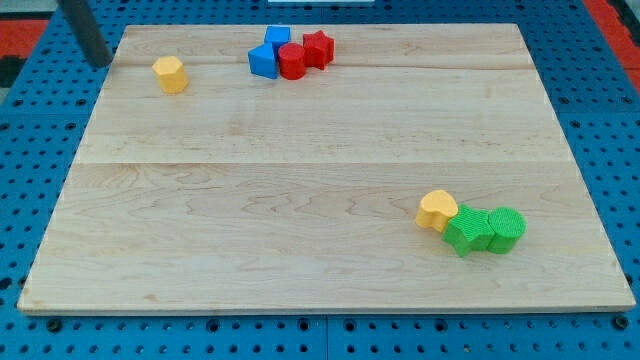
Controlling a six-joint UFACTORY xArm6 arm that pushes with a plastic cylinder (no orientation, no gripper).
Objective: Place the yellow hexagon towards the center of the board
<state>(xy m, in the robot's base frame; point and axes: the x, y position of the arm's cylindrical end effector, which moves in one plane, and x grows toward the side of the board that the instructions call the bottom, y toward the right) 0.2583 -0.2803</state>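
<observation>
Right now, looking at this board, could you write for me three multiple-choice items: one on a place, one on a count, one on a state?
1. Where is the yellow hexagon?
A. near the view's top left
B. in the board's center
C. beside the green blocks

2. How many blue blocks are on the board?
A. one
B. two
C. four

3. How does my tip stand to the yellow hexagon?
A. pressed on it
B. apart, to its left
C. on top of it

Answers:
1. A, it sits alone at the upper left.
2. B, two blue ones sit with the red blocks.
3. B, bare wood shows between them.
</observation>
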